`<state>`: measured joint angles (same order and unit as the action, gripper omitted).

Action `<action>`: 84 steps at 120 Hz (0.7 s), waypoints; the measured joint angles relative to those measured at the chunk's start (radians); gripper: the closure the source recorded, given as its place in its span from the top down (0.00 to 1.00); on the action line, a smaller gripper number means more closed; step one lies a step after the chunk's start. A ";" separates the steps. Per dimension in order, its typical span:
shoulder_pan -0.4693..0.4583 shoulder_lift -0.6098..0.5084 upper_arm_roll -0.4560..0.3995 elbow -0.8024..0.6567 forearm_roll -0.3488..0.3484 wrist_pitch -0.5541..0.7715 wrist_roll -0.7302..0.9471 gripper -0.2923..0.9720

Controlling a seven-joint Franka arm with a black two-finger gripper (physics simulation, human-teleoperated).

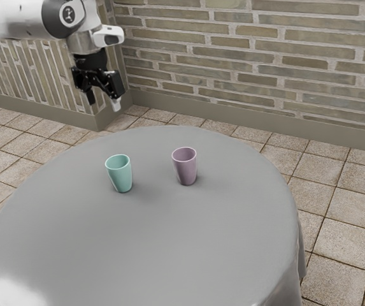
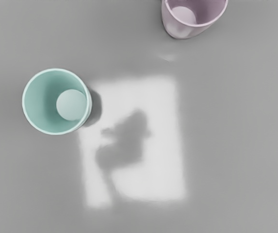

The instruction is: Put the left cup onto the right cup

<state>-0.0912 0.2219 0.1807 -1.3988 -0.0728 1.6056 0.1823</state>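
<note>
A teal cup [image 1: 119, 173] stands upright on the round grey table [image 1: 169, 255], on the exterior view's left. A mauve cup [image 1: 185, 165] stands upright a short way to its right. The two cups are apart. My gripper [image 1: 103, 102] hangs high above the table's far left edge, well above and behind the teal cup, with its fingers apart and nothing between them. Looking down from the hand, I see the teal cup [image 2: 56, 101] and the mauve cup [image 2: 193, 17] from above, both empty, and my hand's shadow on the table between them.
A grey cloth covers the table and drapes over its edge [image 1: 293, 255]. A brick wall [image 1: 252, 51] runs behind, with tiled floor [image 1: 341, 204] around the table. A bright patch of light [image 2: 134, 141] lies on the tabletop beside the teal cup.
</note>
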 joint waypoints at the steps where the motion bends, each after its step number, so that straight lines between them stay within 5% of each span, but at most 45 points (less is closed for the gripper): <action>1: 0.000 0.003 0.000 0.002 0.000 0.000 0.000 0.77; 84: 0.037 0.233 0.003 0.058 -0.018 0.120 0.000 0.77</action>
<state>-0.0544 0.4553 0.1834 -1.3403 -0.0907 1.7254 0.1823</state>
